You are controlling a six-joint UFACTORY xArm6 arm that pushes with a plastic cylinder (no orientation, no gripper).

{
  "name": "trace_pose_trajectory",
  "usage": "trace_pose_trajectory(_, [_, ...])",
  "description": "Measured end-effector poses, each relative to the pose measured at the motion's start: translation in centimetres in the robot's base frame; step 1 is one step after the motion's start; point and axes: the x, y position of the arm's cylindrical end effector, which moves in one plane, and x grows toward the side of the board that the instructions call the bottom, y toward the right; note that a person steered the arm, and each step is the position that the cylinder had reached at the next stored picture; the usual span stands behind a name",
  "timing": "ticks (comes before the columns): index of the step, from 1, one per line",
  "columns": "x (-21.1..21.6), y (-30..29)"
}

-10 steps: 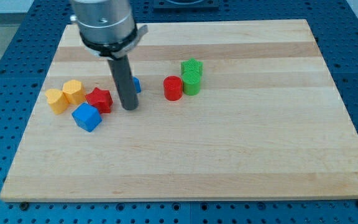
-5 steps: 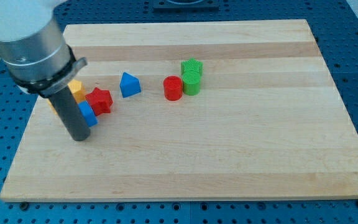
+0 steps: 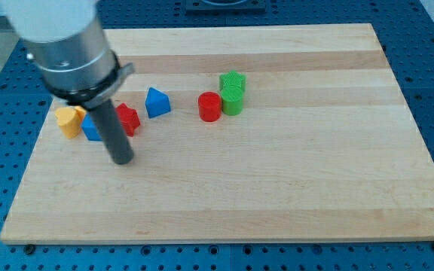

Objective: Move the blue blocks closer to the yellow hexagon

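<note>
My tip [image 3: 122,160] rests on the board, below and a little to the right of the blue cube [image 3: 90,129]. The cube is partly hidden by the rod and lies against a yellow block [image 3: 69,120] at the view's left. The arm's body covers the spot just above the cube, so I cannot see a second yellow block there. A red star [image 3: 129,119] sits right of the rod. A blue triangular block [image 3: 156,102] stands alone further right, well apart from the yellow block.
A red cylinder [image 3: 210,107] sits near the middle, with a green cylinder [image 3: 233,100] and a green star [image 3: 233,80] touching to its right. The wooden board [image 3: 292,173] lies on a blue perforated table.
The blue cube has been pushed up and left against the yellow block. My tip has since moved right and slightly down, away from the cube. The blue triangular block has not moved.
</note>
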Motion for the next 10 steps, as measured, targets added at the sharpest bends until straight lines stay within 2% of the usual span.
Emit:
trace_pose_trajectory(2, [-5.2, 5.3])
trace_pose_trajectory(5, [-12.2, 5.4])
trace_pose_trajectory(8, [-12.2, -0.9])
trace_pose_trajectory(9, [-12.7, -0.9])
trace_pose_trajectory(10, [-15.4, 2.6])
